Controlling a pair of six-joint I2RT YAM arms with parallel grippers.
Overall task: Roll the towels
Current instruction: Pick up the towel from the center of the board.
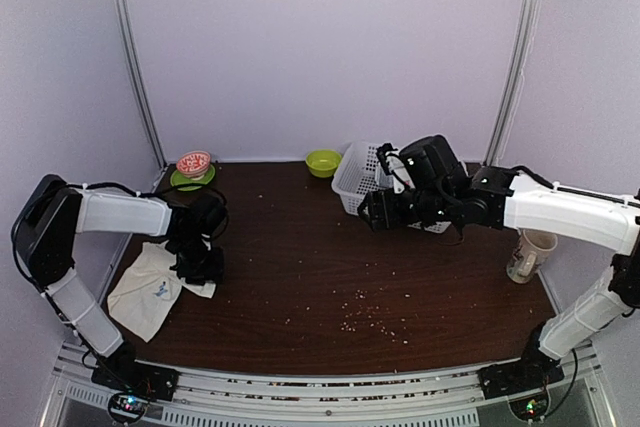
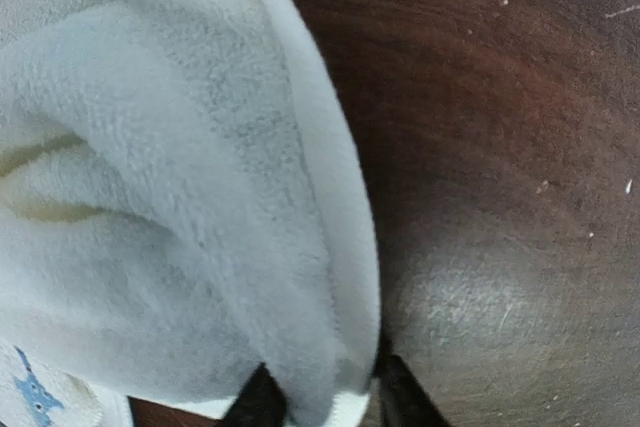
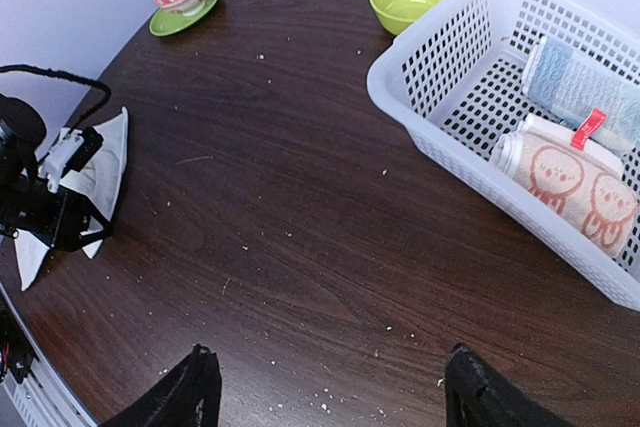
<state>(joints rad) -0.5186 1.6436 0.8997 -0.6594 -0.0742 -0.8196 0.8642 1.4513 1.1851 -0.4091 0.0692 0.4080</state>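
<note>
left jaws pinch a fold of the white towel (image 2: pixel 180 197) at the left side of the bench (image 1: pixel 320 277); right jaws stand wide near the basket (image 3: pixel 440 137), which holds the rolled cartoon towel (image 3: pixel 570 182).

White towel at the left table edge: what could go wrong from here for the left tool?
1. The left tool has only the white towel's hemmed fold between its fingers; it may slip out and the fold could open.
2. The towel lies at the table's left edge, so a pull could drag it off.
</note>
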